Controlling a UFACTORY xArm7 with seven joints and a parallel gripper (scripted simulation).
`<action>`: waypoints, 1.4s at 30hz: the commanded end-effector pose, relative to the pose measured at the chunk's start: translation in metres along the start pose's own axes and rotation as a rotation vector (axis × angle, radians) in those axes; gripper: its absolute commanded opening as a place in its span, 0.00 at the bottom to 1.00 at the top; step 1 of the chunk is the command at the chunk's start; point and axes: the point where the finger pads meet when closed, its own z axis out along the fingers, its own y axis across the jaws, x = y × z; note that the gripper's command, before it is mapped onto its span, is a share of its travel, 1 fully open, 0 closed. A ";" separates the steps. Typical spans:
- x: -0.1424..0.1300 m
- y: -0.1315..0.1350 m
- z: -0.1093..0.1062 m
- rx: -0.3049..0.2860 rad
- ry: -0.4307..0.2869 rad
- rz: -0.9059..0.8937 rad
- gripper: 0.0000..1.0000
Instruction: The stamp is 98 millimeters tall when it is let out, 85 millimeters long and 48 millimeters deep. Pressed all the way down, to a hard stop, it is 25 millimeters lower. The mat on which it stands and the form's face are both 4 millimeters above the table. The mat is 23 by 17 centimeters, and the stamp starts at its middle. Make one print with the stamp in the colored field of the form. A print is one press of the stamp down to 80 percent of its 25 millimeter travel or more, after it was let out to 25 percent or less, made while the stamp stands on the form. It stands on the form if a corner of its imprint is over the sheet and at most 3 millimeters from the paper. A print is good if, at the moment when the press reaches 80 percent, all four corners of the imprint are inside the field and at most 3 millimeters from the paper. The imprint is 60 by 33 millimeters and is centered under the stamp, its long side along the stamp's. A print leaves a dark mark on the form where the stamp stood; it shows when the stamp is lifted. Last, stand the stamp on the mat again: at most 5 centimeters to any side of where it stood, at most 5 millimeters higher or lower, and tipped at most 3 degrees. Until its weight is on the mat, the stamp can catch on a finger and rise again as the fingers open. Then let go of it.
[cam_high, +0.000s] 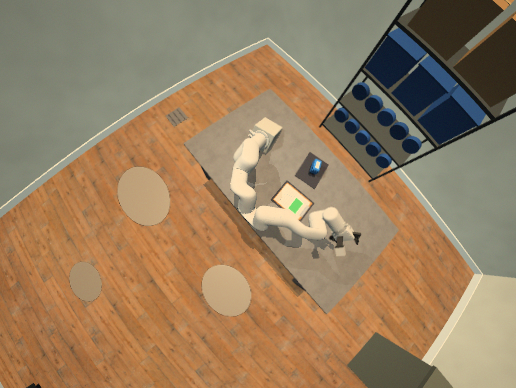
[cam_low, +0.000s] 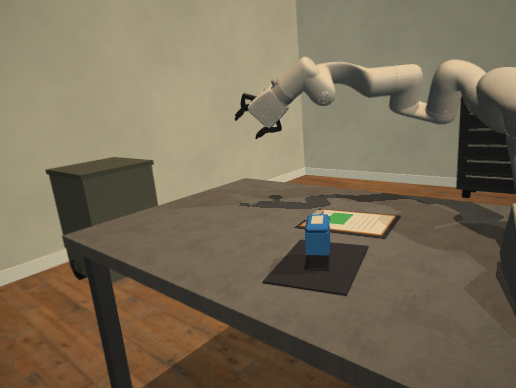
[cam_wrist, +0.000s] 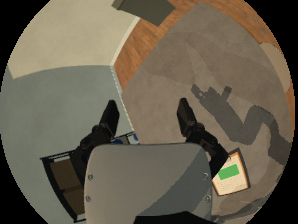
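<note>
Stamp (cam_low: 317, 240) blue, upright on dark mat (cam_low: 300, 280), roughly mid-mat, untouched; a pale label shows on its top. Same stamp seen from above (cam_high: 315, 166) on mat (cam_high: 304, 176), near the shelf-side edge of the grey desk (cam_low: 200, 240). Form (cam_low: 372, 225) lies flat on the desk just beyond the mat, on an orange-rimmed board, green field (cam_low: 341, 218) at the end toward the stamp, ruled lines on the rest; no dark mark visible on it. From above, green field (cam_high: 296, 205) sits inside the form (cam_high: 286, 192), partly beside the arm's forearm. xArm gripper (cam_low: 257, 120) hangs high above the desk, well apart from stamp and form, out toward the desk's far end, white wrist body tilted, black fingers (cam_low: 243, 106) spread; jaws fully apart, nothing between them. Top view puts the gripper (cam_high: 347, 239) over bare desk surface past the form, away from the mat. Wrist view: two black fingers wide apart, form (cam_wrist: 238, 183) with green field at lower right, arm shadow across the desk. Olive cabinet (cam_low: 100, 192) stands against the wall off the desk's end. Shelf rack (cam_high: 350, 82) with blue bins and round blue items near the desk. Round rugs (cam_high: 143, 196) on the wood floor.
</note>
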 end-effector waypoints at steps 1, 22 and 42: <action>-0.072 -0.015 -0.001 -0.081 -0.095 0.128 1.00; -0.377 0.030 -0.138 -0.689 -0.407 0.272 1.00; -0.463 0.085 -0.239 -0.887 -0.374 0.185 1.00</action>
